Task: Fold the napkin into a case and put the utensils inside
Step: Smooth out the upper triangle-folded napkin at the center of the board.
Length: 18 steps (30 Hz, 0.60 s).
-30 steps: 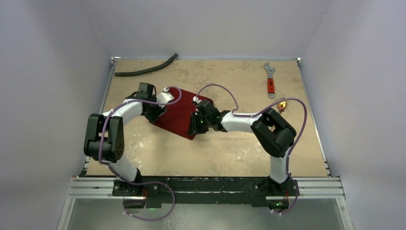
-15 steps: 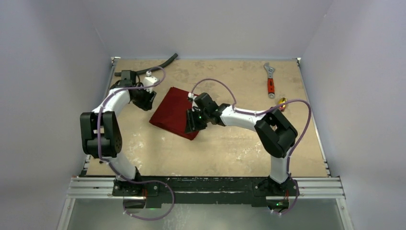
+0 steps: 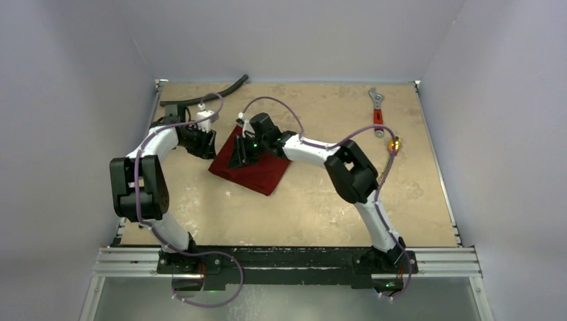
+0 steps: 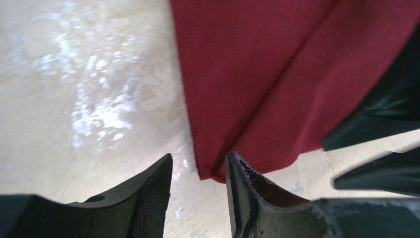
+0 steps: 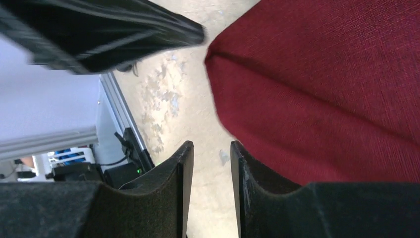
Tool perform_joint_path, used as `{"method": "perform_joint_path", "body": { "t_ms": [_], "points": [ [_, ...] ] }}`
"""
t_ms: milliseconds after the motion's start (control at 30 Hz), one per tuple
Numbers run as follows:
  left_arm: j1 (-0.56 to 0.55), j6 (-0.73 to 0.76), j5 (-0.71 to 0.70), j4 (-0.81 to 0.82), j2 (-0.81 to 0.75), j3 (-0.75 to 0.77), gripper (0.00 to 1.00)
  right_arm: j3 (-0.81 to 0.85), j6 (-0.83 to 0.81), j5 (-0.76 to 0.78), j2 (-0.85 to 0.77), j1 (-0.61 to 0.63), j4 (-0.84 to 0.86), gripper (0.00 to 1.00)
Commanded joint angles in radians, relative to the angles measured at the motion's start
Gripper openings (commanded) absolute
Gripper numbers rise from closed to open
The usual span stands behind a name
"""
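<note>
The dark red napkin (image 3: 257, 168) lies folded flat as a rectangle left of the table's middle. My left gripper (image 3: 204, 142) is open just off its far left corner; in the left wrist view the napkin (image 4: 257, 74), with a fold line in it, has that corner lying just ahead of the open gripper (image 4: 199, 157). My right gripper (image 3: 239, 152) hovers over the napkin's left edge, jaws slightly apart and empty; its view shows the napkin (image 5: 337, 89) to the right of the gripper (image 5: 211, 145). The gold utensils (image 3: 394, 144) lie at the far right.
A red-handled wrench (image 3: 378, 110) lies at the back right. A black hose (image 3: 204, 97) lies at the back left, close behind the left arm. The two grippers are close together; the left one shows in the right wrist view (image 5: 99, 29).
My left gripper came off the napkin and rose a little, beside its corner. My right gripper slid left across the napkin, from its right side to its left edge.
</note>
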Motion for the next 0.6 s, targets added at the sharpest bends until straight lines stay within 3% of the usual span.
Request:
{"method": "perform_joint_path", "body": {
  "t_ms": [0,300,567],
  "points": [
    [0.047,-0.135,-0.087,0.111,-0.08,0.005,0.42,0.087,0.11,-0.083,0.091,-0.001,0.095,0.36],
    [0.063,-0.183,-0.138,0.137,-0.127,0.02,0.42,0.076,0.189,-0.078,0.199,0.003,0.164,0.34],
    [0.063,-0.101,0.008,0.086,-0.135,0.004,0.42,0.031,0.273,-0.212,0.12,-0.009,0.276,0.42]
  ]
}}
